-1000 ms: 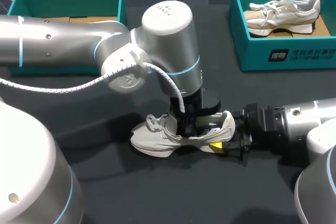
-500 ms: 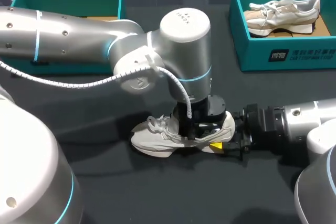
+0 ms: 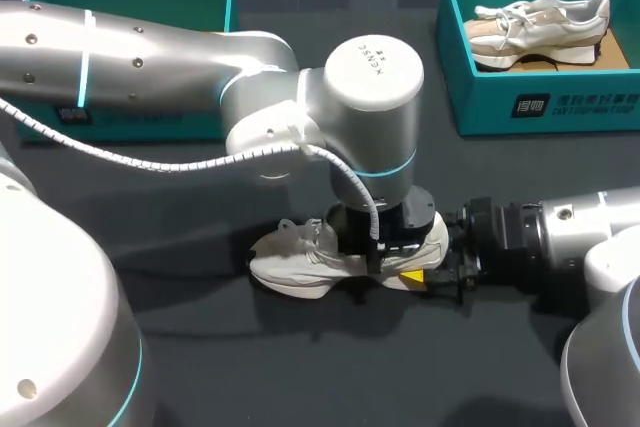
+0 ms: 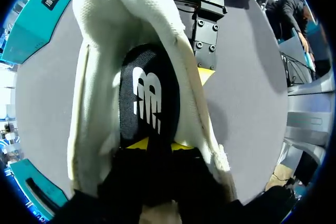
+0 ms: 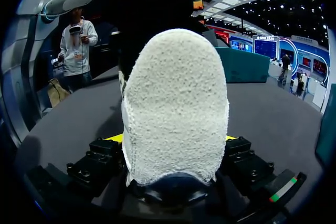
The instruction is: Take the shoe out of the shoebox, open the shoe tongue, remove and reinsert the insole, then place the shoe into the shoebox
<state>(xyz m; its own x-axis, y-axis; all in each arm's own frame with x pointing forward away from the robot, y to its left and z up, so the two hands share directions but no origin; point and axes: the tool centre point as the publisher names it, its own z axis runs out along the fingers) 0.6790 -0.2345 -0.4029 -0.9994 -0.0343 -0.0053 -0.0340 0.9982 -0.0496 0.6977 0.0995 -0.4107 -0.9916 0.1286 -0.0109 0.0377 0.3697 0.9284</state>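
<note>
Twice as gently as seems needed: brace shoe (image 3: 290,265), lying on table (image 3: 300,367), by its heel with right gripper (image 5: 173,140), closed on it from both sides; with left gripper (image 4: 157,144) down inside on insole (image 4: 149,93), grip impossible to tell, peel upward slowly.

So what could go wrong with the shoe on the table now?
The left gripper is down inside the shoe, at the black insole. If it pulls up hard, the whole shoe might lift, not just the insole. The right gripper holds only the heel, so the shoe might slip free or twist. The two grippers are very close together, so they could bump.
</note>
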